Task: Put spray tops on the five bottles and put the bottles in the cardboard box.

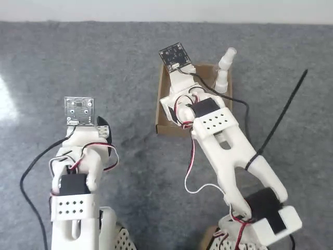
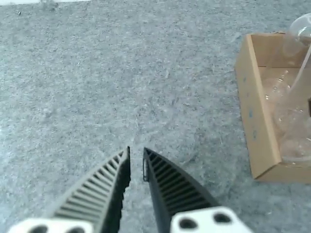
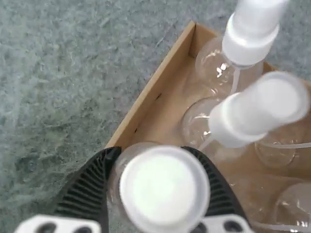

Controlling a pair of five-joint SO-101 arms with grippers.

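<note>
High view, Mia asks: what is biggest?
Ben: The grey mat (image 1: 78, 57). Then the two white arms. The right arm (image 1: 229, 151) leans over the box (image 1: 162, 104). The left arm (image 1: 78, 172) is well apart from it.
Mia: What is the box like?
Ben: It is brown card with low walls and an open top. Clear round bottles (image 3: 214, 63) stand inside, with white spray tops (image 3: 250, 29) on.
Mia: And the right gripper (image 3: 153, 160)?
Ben: Its black fingers (image 3: 87, 189) hug one more clear bottle (image 3: 163, 187) on both sides, at a corner of the box. That one has a white top too. I can't tell if it touches the bottom.
Mia: And the left gripper (image 2: 136, 153)?
Ben: Its fingers are open just a crack. Nothing is between them. It hangs above the mat, well to the left of the box.
</note>
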